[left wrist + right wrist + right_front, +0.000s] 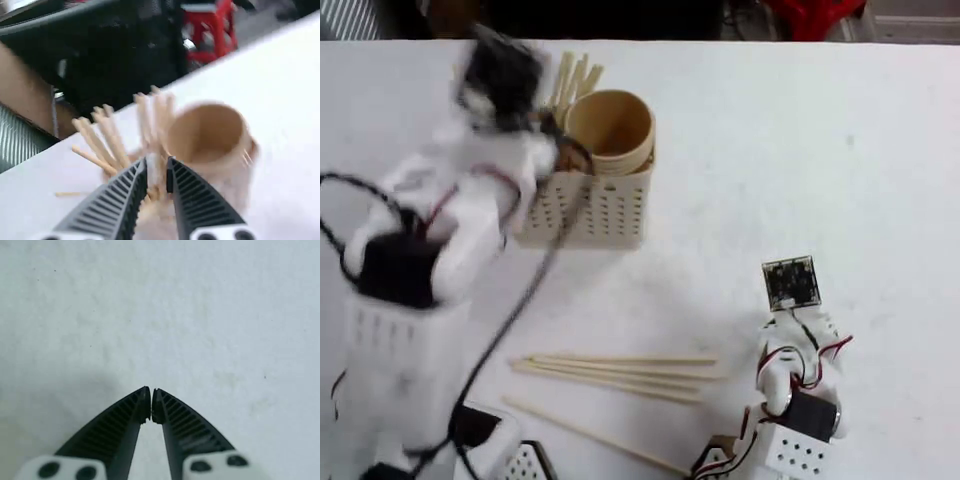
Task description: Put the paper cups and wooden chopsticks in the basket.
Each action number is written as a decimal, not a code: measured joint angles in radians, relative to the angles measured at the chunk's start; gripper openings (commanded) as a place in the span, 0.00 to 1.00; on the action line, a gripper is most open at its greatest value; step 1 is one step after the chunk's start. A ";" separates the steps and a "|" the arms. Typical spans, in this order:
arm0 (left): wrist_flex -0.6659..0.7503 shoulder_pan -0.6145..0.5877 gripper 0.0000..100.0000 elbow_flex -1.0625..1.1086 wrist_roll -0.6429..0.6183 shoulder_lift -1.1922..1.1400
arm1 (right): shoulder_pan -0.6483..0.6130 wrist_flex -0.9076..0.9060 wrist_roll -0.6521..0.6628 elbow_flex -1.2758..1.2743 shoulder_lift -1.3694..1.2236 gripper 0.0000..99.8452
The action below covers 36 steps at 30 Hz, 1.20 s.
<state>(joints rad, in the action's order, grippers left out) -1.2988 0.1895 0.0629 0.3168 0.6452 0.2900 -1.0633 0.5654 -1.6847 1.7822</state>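
Step in hand: loading chopsticks. The left pincer (157, 172) hangs over the basket (610, 215), jaws slightly parted and nothing clearly clamped. The basket already holds the paper cups (610, 125) and several upright chopsticks (572, 75). Loose chopsticks (620, 372) lie on the worktop (800, 150), well apart from the basket. The right pincer (151, 405) is closed and empty. Judged next: collect a loose chopstick with a flat, low pinch.
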 measured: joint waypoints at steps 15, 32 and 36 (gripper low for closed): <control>-0.250 0.279 0.10 0.537 0.358 0.005 | 0.000 0.000 0.000 0.000 0.000 0.02; 0.285 0.422 0.14 0.509 0.419 -0.750 | 0.000 0.000 0.000 0.000 0.000 0.02; 0.269 0.422 0.12 0.476 0.419 -0.778 | 0.000 0.000 0.000 0.000 0.000 0.02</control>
<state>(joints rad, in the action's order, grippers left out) -1.0303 0.6114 0.5386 0.7357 -0.1327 0.2900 -1.0633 0.5654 -1.6847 1.7822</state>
